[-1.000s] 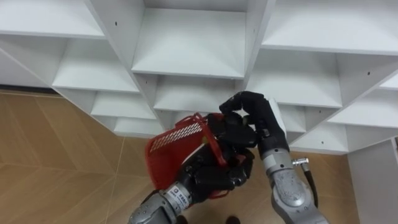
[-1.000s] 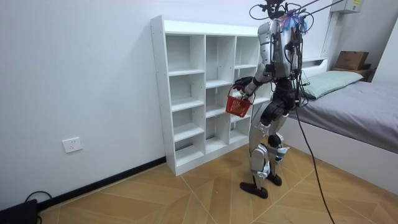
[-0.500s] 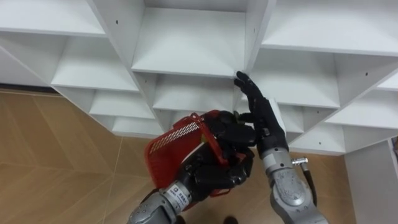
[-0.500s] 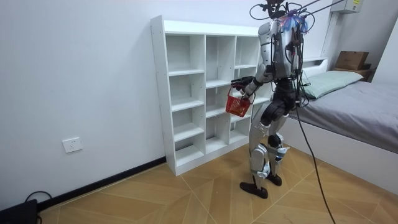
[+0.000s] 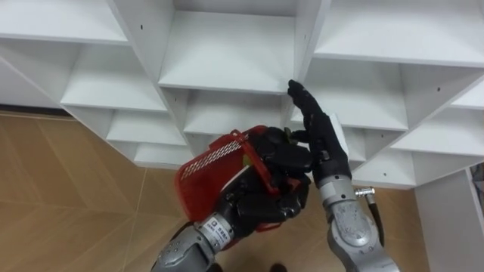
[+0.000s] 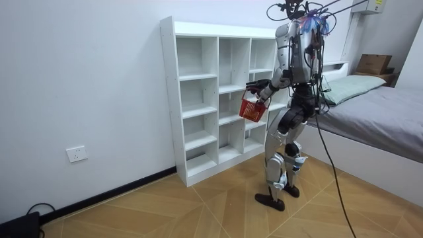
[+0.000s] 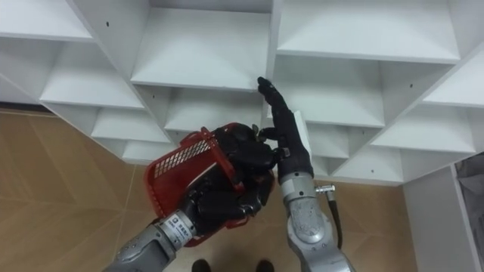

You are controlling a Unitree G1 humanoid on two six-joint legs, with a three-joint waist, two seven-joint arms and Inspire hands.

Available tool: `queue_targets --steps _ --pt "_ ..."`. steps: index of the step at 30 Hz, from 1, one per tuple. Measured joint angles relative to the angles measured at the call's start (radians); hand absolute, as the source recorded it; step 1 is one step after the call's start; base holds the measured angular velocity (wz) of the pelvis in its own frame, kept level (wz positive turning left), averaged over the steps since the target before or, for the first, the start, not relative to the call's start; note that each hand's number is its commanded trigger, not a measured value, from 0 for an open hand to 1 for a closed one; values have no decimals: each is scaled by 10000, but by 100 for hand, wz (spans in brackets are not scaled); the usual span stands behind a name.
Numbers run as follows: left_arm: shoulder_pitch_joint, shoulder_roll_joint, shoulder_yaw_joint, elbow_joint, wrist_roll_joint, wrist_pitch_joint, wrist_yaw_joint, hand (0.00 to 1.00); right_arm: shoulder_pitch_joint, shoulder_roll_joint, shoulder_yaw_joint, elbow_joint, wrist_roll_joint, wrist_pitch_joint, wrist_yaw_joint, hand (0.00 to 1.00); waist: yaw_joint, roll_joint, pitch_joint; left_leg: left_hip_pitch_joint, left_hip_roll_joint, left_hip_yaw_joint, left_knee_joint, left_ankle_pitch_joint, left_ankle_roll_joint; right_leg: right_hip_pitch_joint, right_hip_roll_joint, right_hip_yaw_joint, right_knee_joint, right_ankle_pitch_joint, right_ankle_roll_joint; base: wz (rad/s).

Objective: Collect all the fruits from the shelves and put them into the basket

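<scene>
- Before the white closet (image 5: 227,60), the left hand (image 5: 257,211) is holding a red basket (image 5: 204,170) in front of the lower middle shelves. Its fingers are curling round the thin red handle.
- The basket is showing slotted plastic walls under a solid rim, and it is hanging tilted. The hands are covering its mouth, so what is lying inside cannot be told.
- The right hand (image 5: 321,140) is reaching upward just beside the basket, its fingers straight and held close together. Their tips are lying at the front edge of an upright divider, where a shelf board meets it. Whether they are touching it or stopping just short cannot be told.
- In the room view the robot is standing upright on the wooden floor (image 6: 198,205), facing the closet's right half. The basket is hanging before the middle column, and a bed (image 6: 383,119) is lying close behind the robot, at the room view's right.
- In the eye views the compartments are opening wide above and to both sides of the hands, their front edges ringing the right hand's tips.
</scene>
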Motion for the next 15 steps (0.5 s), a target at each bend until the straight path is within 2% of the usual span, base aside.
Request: queue_targets --steps 9,15 --pt "-190 7 93 -3 339 0 0 100 -3 -29 -145 -7 1 -103 3 0 -35 2 -5 -22 2 -1 3 -38 -20 -41 9 31 -14 3 -2 -1" --pt "-254 130 116 -57 513 1 -1 100 -5 -128 -146 -45 0 -106 28 0 23 12 -12 -24 0 3 2 -43 -28 -110 17 117 32 10 -8 -3"
